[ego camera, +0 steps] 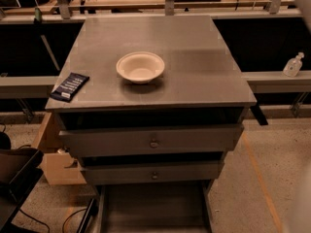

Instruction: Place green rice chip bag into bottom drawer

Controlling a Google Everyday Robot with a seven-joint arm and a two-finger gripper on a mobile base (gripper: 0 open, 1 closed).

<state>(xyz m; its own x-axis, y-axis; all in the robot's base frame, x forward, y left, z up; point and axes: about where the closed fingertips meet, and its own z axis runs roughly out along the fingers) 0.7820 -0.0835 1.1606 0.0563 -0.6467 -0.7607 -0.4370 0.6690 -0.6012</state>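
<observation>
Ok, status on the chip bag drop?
Gripper out of view, bag too. Bottom drawer open, no bag inside. Bowl, dark packet on cabinet top, not blocking.

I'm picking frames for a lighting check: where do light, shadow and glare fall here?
Camera view: dim, warm light overall; the grey metal cabinet top carries a soft sheen, no harsh glare; the cream round bowl casts a short shadow toward the front; the open grey bottom drawer lies in shade; the pincer and the green rice chip bag are out of frame.

Open bottom drawer; hand off-frame
</observation>
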